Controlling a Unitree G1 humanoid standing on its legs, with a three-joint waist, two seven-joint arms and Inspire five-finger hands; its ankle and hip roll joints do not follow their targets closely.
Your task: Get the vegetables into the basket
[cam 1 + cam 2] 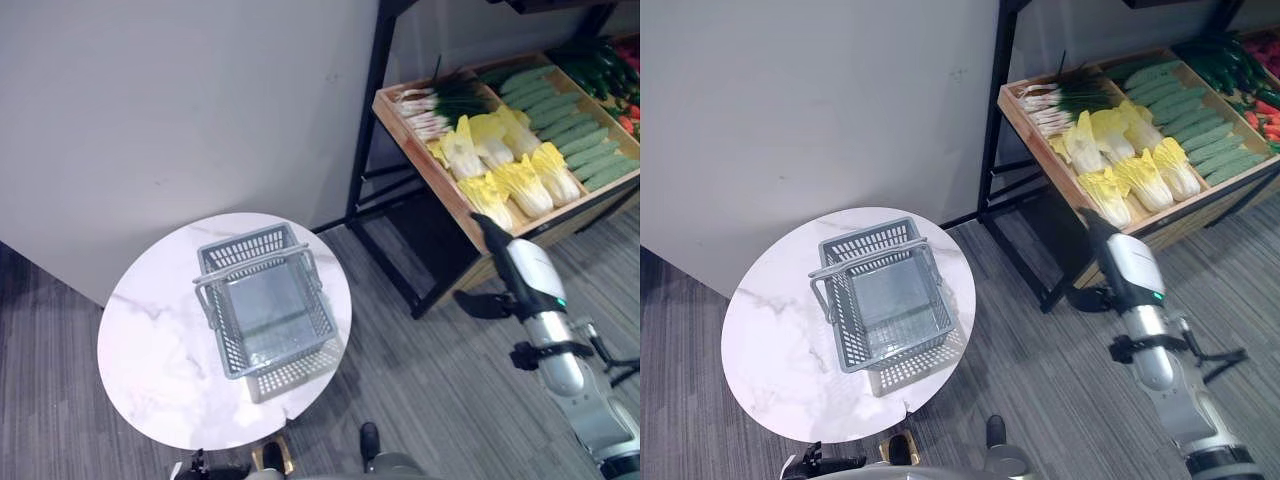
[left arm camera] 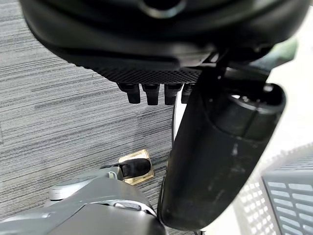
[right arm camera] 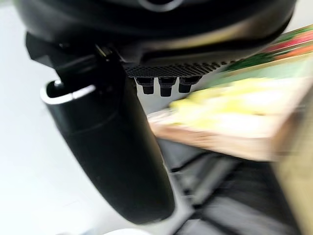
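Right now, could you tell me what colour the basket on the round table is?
Grey; the basket shows best in the left eye view.

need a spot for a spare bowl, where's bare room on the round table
Bare marble lies on the round white marble table to the left of and in front of the empty grey plastic basket. The wooden crate of cabbages is packed full.

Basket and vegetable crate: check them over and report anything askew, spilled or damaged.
Nothing stands out. The grey basket sits upright and empty on the round marble table, handle across its opening. The vegetables lie in tidy rows in the tilted wooden crate, none on the floor. The right hand is raised at the crate's front edge.
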